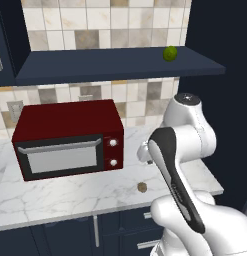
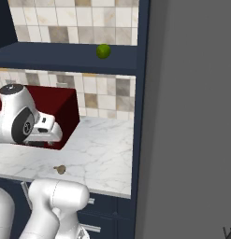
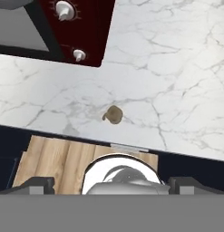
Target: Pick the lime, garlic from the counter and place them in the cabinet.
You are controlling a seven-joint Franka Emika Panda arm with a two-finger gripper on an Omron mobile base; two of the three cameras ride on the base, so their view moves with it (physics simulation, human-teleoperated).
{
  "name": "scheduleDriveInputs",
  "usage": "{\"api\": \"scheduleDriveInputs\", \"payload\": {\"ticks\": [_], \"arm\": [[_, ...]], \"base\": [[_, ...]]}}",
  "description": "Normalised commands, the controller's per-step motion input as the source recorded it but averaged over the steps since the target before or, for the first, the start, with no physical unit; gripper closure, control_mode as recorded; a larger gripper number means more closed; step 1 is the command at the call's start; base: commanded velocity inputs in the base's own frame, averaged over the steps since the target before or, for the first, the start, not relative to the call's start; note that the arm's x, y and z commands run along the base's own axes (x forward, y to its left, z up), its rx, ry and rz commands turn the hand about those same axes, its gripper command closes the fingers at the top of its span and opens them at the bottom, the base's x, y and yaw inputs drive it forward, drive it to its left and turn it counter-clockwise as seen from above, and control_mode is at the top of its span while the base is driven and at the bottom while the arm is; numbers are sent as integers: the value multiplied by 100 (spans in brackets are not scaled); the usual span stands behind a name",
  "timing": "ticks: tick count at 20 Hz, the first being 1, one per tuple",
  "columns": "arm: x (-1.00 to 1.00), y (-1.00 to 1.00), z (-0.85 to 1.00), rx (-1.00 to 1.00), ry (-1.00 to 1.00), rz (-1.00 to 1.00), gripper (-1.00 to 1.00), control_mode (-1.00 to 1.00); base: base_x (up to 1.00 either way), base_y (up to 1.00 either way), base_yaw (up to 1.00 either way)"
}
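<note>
Lime (image 1: 170,53) sitting on cabinet (image 1: 95,67) shelf; garlic (image 3: 114,115) lying on counter (image 3: 177,81) near edge; gripper (image 3: 111,183) hovering above, jaws spread wide, empty.

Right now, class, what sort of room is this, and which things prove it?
A kitchen, most likely: a red microwave stands on a marble counter against a tiled wall, with a lime on the cabinet shelf above.

A tiled wall of beige, white and grey-brown square tiles (image 1: 95,30) forms the backsplash. A dark red box-shaped microwave with a grey glass door and two white knobs (image 1: 70,140) stands against it. Dark navy drawer fronts with silver handles (image 1: 135,225) lie below. Light wooden plank flooring (image 3: 63,163) is visible. A tall plain grey panel (image 2: 191,116) stands at right.
</note>
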Motion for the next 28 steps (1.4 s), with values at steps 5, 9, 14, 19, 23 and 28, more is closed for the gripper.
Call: {"api": "scheduleDriveInputs", "payload": {"ticks": [5,9,14,19,23,28], "arm": [[18,0,-31,0,0,0,-100,-100],[15,0,-28,0,1,0,-100,-100],[17,0,-33,0,2,0,-100,-100],[18,0,-34,0,4,0,-100,-100],[19,0,-34,0,5,0,-100,-100],[18,0,-38,0,5,0,-100,-100]], "base": [[0,0,0],[0,0,0],[0,0,0],[0,0,0],[0,0,0],[0,0,0]]}}
